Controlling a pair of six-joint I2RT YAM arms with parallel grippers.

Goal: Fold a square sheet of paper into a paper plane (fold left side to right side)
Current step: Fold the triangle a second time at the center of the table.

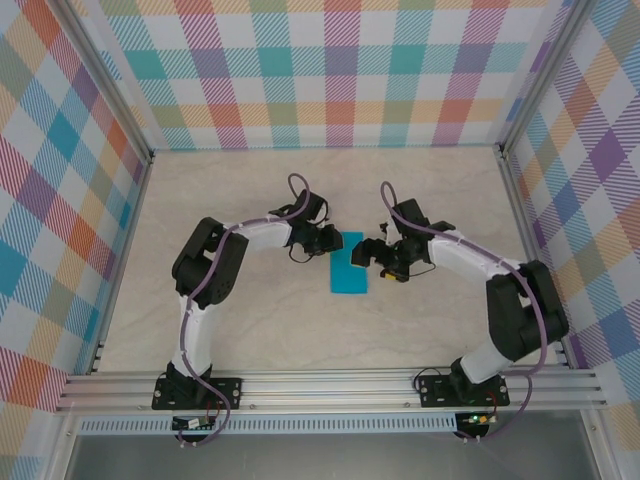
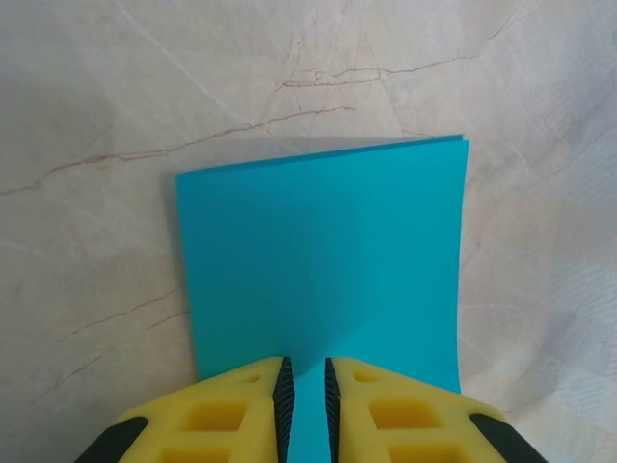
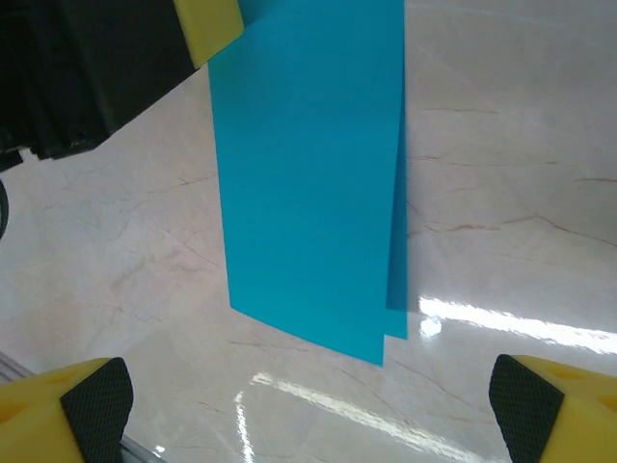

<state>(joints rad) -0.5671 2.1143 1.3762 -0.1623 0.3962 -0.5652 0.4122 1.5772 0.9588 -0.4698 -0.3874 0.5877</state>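
From above, the folded sheet of paper (image 1: 349, 272) lies flat on the marble-look table (image 1: 250, 200) as a teal upright rectangle, midway between the two arms; the left gripper (image 1: 328, 241) reaches in at its far left corner, touching or just over it; the right gripper (image 1: 373, 256) sits just beside the right edge, a little nearer the far end; checked walls (image 1: 330, 70) ring the table. Over to the left wrist: the sheet of paper (image 2: 318, 260) spreads out straight ahead, its near edge running under the left gripper (image 2: 308, 374); the yellow fingers (image 2: 236, 417) are drawn almost together, black pads (image 2: 282, 386) leaving only a thin slot with teal showing in it; whether they truly pinch the paper I cannot tell; at the far edge a darker second layer peeks out behind the top one. Now the right wrist: the right gripper (image 3: 310, 395) stands wide apart, one fingertip in each lower corner, holding nothing; the sheet of paper (image 3: 308, 174) lies ahead on the glossy table (image 3: 511, 193), well clear of both tips; a darker strip of the lower layer shows along its right side, so the layers are not lined up; the left gripper (image 3: 207, 21) shows as a yellow finger on the sheet's far left corner.
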